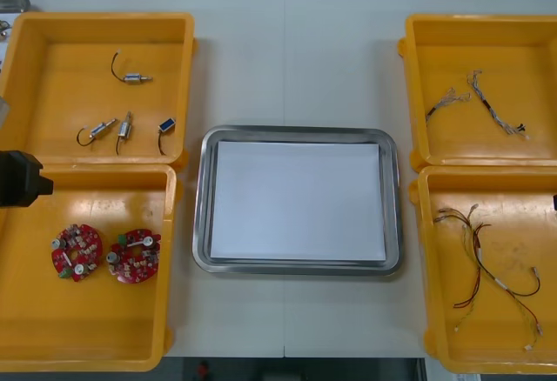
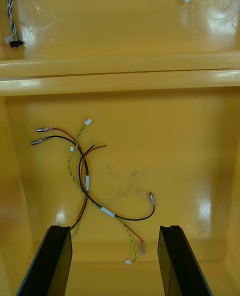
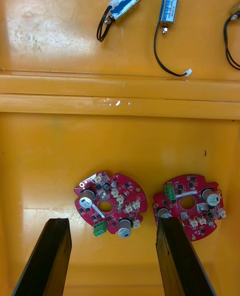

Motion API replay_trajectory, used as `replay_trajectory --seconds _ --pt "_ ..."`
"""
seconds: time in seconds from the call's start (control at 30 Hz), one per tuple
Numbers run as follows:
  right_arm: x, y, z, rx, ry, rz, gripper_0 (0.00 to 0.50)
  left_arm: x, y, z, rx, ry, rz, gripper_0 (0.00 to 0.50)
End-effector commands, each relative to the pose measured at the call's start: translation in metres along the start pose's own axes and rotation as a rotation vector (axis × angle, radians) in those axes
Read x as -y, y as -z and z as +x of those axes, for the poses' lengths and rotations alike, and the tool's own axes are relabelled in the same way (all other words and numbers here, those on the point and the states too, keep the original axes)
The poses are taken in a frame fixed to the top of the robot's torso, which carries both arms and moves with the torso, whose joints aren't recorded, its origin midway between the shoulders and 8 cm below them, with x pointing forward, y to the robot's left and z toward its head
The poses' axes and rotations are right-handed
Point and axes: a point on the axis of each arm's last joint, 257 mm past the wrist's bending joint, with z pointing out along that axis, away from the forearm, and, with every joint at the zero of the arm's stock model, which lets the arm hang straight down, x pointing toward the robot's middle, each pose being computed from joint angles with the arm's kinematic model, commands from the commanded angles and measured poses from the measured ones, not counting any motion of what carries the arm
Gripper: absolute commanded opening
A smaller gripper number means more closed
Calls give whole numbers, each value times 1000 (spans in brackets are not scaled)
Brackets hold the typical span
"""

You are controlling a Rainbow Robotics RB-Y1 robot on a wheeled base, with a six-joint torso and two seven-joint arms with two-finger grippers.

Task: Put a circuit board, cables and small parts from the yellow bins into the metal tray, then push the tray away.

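Note:
Two round red circuit boards (image 1: pixel 77 252) (image 1: pixel 133 256) lie in the near left yellow bin (image 1: pixel 87 359). My left gripper (image 3: pixel 112 226) hangs open above them: one board (image 3: pixel 111 203) sits just past the gap between the fingers, and the other board (image 3: pixel 190 211) is partly behind one finger (image 3: pixel 175 256). My right gripper (image 2: pixel 114 231) is open over the near right bin (image 1: pixel 487 359), above a tangle of red, yellow and black cables (image 2: pixel 85 176) (image 1: pixel 487 268). The metal tray (image 1: pixel 296 131), white inside, holds nothing.
Several small metal parts (image 1: pixel 130 77) with short leads lie in the far left bin (image 1: pixel 96 20). Twisted blue and white cables (image 1: pixel 496 107) lie in the far right bin (image 1: pixel 479 24). The left arm (image 1: pixel 17 178) shows at the table's left edge.

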Motion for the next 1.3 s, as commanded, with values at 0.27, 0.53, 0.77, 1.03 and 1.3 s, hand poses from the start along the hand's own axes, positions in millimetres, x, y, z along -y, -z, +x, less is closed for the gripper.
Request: replay_trajectory --seconds 0.27,0.53,0.77,1.03,1.3 --pt "-9 18 -13 54 114 27 500 6 -7 20 -37 -53 25 500" --pt "-6 13 0 19 131 23 500 9 -7 18 -35 -58 34 500" --pt "2 4 29 -49 150 31 500 6 -7 24 -56 -165 32 500" --pt "18 -3 47 -60 246 40 500 -1 -12 40 -101 -343 20 500" --pt "26 -15 58 -34 403 35 500 -2 -17 53 -112 -494 50 500"
